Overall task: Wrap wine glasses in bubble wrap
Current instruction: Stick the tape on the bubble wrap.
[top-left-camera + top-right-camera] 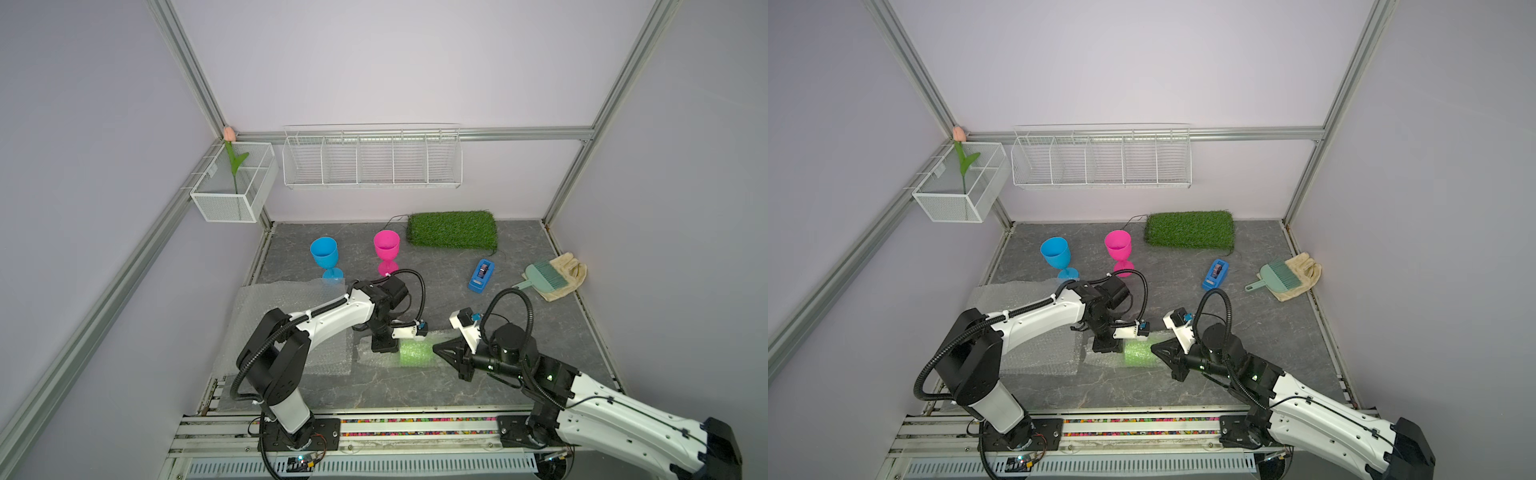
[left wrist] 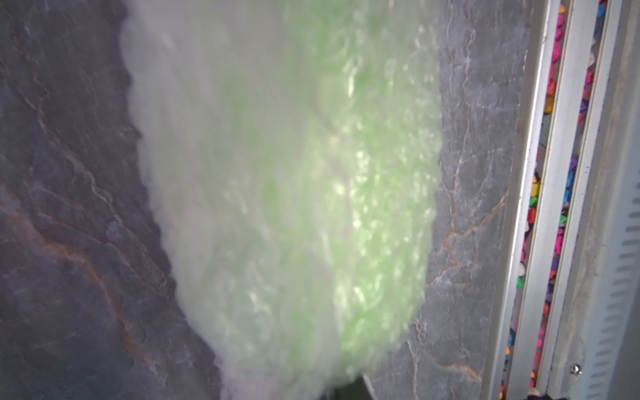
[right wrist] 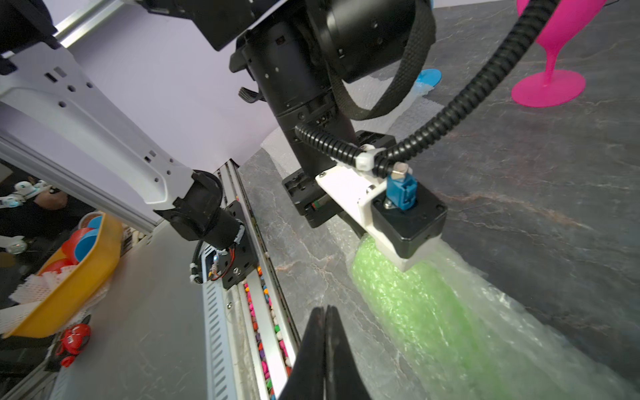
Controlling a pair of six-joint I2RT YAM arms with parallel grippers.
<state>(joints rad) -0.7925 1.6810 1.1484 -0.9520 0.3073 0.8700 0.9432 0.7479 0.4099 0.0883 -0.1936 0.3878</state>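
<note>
We find the lime green goblet (image 1: 417,353) rolled in bubble wrap (image 3: 485,287) at six o'clock from the pink goblet (image 1: 386,249), our left fingers (image 2: 346,391) closed at its nine o'clock, our right fingers (image 3: 313,353) closed empty at three.

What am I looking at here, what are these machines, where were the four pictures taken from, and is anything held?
These are two robot arms fixed at a table's near edge, each ending in a two-fingered gripper. Two pictures look down on the whole scene; two come from cameras on the arms' wrists. On the table stand a blue goblet and a pink goblet, with a grass mat, a tape dispenser, a brush, a cloth and a spare wrap sheet. Between the arms lies a green goblet rolled in bubble wrap. The left gripper is shut, down on one end; whether it pinches the wrap is hidden. The right gripper is shut and empty beside the other end.
</note>
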